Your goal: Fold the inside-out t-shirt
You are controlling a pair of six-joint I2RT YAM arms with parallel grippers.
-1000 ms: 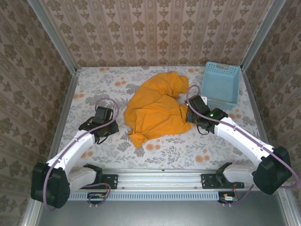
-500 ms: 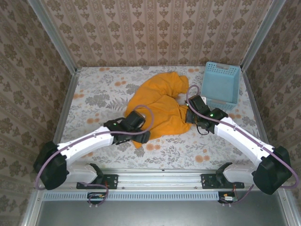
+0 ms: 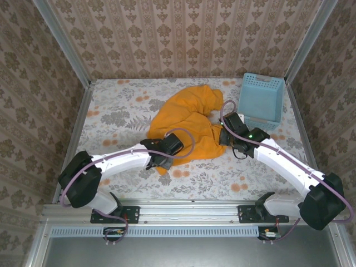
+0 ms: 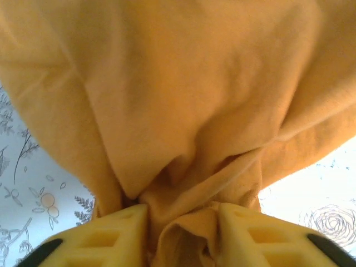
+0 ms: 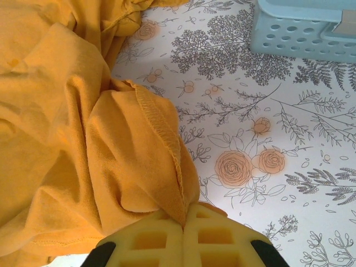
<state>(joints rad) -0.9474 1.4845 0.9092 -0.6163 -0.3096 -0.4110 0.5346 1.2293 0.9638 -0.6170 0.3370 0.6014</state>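
Observation:
The inside-out t-shirt [image 3: 186,125] is a crumpled orange-yellow heap in the middle of the floral table. My left gripper [image 3: 173,146] sits at the shirt's near-left corner. In the left wrist view its yellow fingers [image 4: 119,231] are closing on a bunched fold of the t-shirt [image 4: 178,100], and cloth fills the gap between them at the left gripper [image 4: 183,222]. My right gripper [image 3: 221,135] is at the shirt's right edge. In the right wrist view the right gripper [image 5: 183,225] is shut tight on a stitched hem of the t-shirt [image 5: 67,122].
A light blue lattice basket [image 3: 261,100] stands at the back right, and its corner [image 5: 303,28] lies just beyond the right gripper. Patterned walls enclose the table on three sides. Bare floral tablecloth [image 3: 111,111] lies to the left of the shirt.
My left arm swung right from the bare cloth onto the shirt's near-left corner, opened wide on the way, and is now closing on a fold. The right arm held still.

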